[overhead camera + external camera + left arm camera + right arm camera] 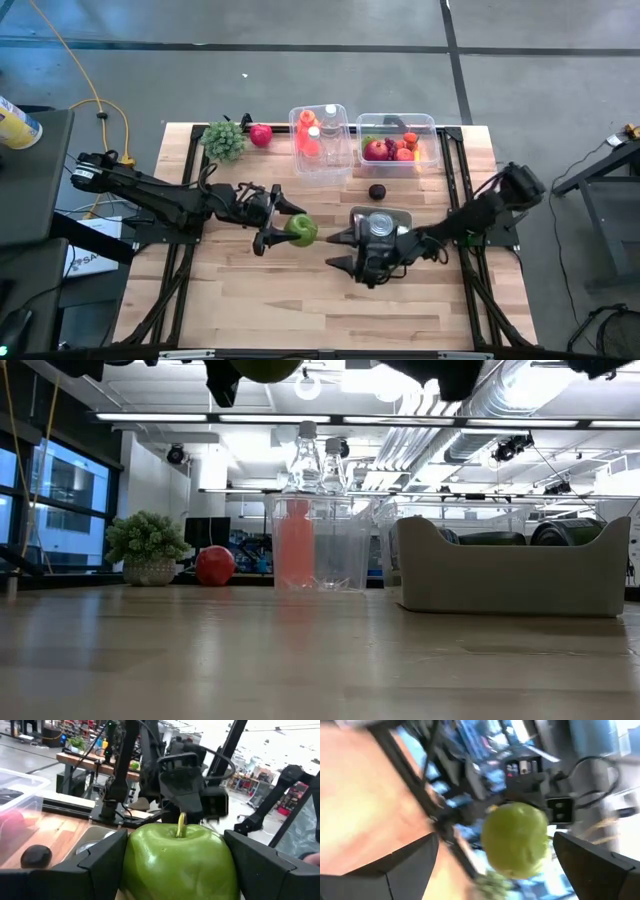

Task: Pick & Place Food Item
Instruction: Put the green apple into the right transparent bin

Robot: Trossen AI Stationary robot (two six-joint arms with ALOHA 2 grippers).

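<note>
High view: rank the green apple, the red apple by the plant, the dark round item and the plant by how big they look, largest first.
1. plant
2. green apple, held in the left tool above the table, so nearer the camera and perhaps flattered
3. red apple
4. dark round item

I work in a robotics lab or open industrial workshop. My wooden table [250, 290], in the centre of the overhead view, stands on a grey concrete floor [300, 80] crossed by dark seams. A yellow cable [70, 60] trails across the floor at the upper left. At table height, the upper part of the frame shows long strip lights [180, 417] and bare silver ducting [520, 400] under an open ceiling, with tall windows [60, 500] at the left edge. Behind my fingers, at the upper left, cluttered workbenches [95, 762] recede into the distance.
</note>
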